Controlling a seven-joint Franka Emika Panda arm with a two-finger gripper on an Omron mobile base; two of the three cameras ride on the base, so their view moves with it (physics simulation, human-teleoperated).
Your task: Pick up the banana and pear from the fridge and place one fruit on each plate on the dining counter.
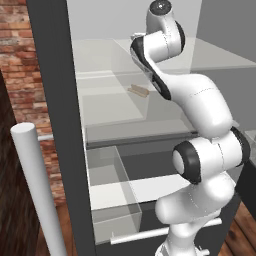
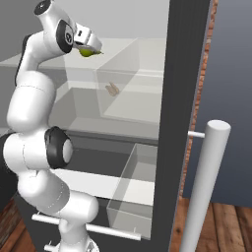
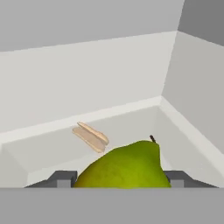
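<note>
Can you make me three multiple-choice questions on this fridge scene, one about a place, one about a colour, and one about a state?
1. Where is the pear?
A. between the gripper's fingertips
B. in a lower drawer
C. on the floor

2. What colour is the pear?
A. red
B. yellow-green
C. purple

3. How is the fridge?
A. shut
B. lying on its side
C. open, its white inside showing

Answers:
1 A: in the hand view the pear sits between the two fingertips of the gripper.
2 B: both the hand view and the right base view show it yellow-green.
3 C: the shelves and the tan food item on one are in plain sight.
</note>
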